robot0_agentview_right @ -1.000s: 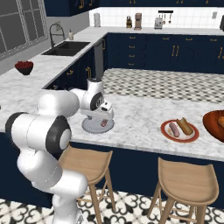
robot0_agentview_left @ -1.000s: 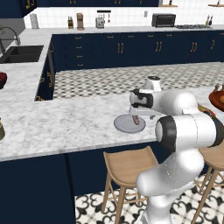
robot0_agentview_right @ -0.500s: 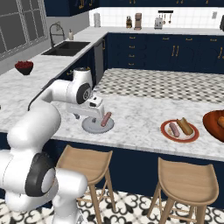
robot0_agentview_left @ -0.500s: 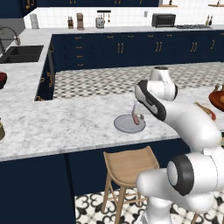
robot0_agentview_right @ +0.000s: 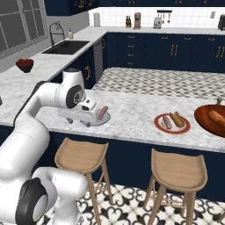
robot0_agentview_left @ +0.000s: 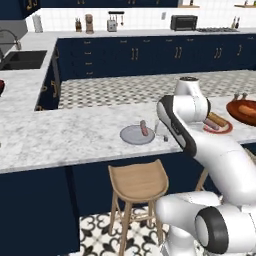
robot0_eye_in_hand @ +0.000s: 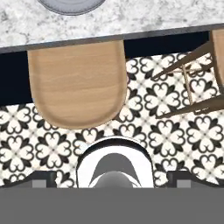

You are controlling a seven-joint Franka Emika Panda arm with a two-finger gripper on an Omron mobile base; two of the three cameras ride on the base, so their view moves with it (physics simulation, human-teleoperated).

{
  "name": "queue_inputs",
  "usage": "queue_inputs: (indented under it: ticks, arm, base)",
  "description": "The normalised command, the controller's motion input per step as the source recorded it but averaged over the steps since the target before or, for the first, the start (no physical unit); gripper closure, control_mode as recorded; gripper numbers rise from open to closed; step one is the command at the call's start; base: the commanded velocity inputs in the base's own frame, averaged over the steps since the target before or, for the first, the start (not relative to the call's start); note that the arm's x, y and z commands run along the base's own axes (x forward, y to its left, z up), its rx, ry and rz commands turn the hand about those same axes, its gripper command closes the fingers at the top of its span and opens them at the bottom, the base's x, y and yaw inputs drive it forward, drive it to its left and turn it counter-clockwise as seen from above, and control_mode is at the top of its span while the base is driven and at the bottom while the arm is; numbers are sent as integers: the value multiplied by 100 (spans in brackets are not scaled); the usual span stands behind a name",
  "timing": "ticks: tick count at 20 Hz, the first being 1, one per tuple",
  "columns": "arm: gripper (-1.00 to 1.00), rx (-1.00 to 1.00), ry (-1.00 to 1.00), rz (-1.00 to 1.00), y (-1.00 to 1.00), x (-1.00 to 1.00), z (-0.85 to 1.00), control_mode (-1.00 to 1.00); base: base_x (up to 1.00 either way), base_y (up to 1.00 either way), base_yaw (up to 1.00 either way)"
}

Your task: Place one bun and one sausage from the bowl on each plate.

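The grey plate (robot0_agentview_left: 131, 136) (robot0_agentview_right: 97, 121) lies near the counter's front edge with one sausage (robot0_agentview_left: 143, 128) (robot0_agentview_right: 103, 113) on it. My gripper (robot0_agentview_left: 161, 134) (robot0_agentview_right: 86, 123) hangs open and empty beside that plate, at the counter edge, pointing down. In the hand view its tips stand wide apart over a stool, with the grey plate's rim (robot0_eye_in_hand: 72, 6) at the top. To the right, the red-rimmed plate (robot0_agentview_left: 223, 130) (robot0_agentview_right: 172, 130) carries a bun (robot0_agentview_right: 177, 118) and a sausage (robot0_agentview_right: 167, 122). The reddish-brown bowl (robot0_agentview_left: 236, 113) (robot0_agentview_right: 203, 118) at the far right holds a bun (robot0_agentview_right: 217, 117).
Two wooden stools (robot0_agentview_right: 82, 154) (robot0_agentview_right: 178, 169) stand under the counter's front edge; one stool (robot0_eye_in_hand: 76, 78) lies right below the hand. A dark bowl of red fruit (robot0_agentview_right: 25, 64) sits on the left counter near the sink (robot0_agentview_right: 66, 46).
The hand has drawn back from above the grey plate to the counter's front edge and turned downward. The sausage stays lying on the plate. The jaws remain wide.
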Motion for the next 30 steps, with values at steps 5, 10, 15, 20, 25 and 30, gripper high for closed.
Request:
queue_inputs:
  ticks: [5,10,15,20,25,30]
  arm:
    - [-100,0,0,0,0,0,0,100]
    - [-100,0,0,0,0,0,0,100]
    - [-100,0,0,0,0,0,0,100]
    - [-100,0,0,0,0,0,0,100]
    - [-100,0,0,0,0,0,0,100]
    - [-100,0,0,0,0,0,0,100]
  base:
    - [-11,-100,0]
    - [8,-100,0]
    - [19,-100,0]
    - [19,-99,0]
    - [31,-44,0]
    - [77,-14,0]
